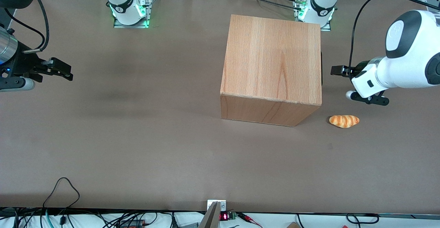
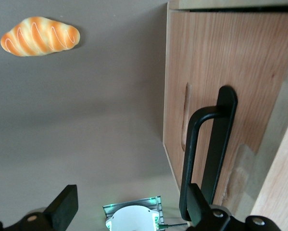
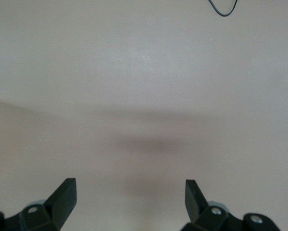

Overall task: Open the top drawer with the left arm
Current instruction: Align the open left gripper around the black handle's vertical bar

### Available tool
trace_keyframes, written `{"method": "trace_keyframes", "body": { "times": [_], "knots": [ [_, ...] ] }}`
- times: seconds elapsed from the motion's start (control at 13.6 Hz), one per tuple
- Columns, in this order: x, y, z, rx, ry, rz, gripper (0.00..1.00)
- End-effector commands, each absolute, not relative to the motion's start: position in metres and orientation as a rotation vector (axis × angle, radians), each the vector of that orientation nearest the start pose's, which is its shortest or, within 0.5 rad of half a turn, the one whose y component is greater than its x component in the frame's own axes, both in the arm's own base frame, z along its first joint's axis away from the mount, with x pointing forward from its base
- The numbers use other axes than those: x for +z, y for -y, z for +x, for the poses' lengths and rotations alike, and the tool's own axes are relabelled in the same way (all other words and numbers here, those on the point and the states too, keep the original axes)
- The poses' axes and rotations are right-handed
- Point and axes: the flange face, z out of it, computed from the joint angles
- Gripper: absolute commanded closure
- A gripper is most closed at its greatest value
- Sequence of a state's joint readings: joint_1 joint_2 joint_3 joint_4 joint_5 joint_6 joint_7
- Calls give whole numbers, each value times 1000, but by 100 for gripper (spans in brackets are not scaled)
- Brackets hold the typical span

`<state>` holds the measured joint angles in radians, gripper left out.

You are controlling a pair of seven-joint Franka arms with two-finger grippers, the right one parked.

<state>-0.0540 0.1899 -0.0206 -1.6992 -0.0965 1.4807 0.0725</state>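
The top drawer's light-wood front panel (image 2: 216, 53) fills much of the left wrist view, with its slim black bar handle (image 2: 216, 139) standing off it. The drawer sits flush in the wooden cabinet (image 1: 271, 59). From the front, only a dark sliver of the handle (image 1: 321, 68) shows at the cabinet's face toward the working arm's end. My left gripper (image 1: 345, 73) hangs just in front of that face, open and holding nothing (image 2: 129, 207). One finger (image 2: 197, 202) overlaps the handle's end. The handle is beside that finger, not between the two.
A striped orange bread roll (image 1: 344, 121) lies on the brown table (image 1: 137, 135) near the cabinet's corner, nearer the front camera than the gripper, and appears in the wrist view too (image 2: 40, 36). The arm's base (image 1: 314, 9) stands close to the cabinet.
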Motion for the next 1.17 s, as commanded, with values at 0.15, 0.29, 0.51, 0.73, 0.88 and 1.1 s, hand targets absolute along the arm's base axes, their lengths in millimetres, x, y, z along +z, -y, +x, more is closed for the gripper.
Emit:
{"method": "trace_keyframes", "body": {
  "times": [0.15, 0.29, 0.51, 0.73, 0.88, 1.1],
  "knots": [
    [438, 59, 550, 675, -332, -3244, 0],
    [433, 60, 549, 685, -339, -3246, 0],
    [421, 72, 543, 715, -370, -3258, 0],
    [412, 73, 541, 711, -400, -3279, 0],
    [409, 72, 544, 696, -415, -3282, 0],
    [405, 71, 547, 675, -439, -3276, 0]
  ]
}}
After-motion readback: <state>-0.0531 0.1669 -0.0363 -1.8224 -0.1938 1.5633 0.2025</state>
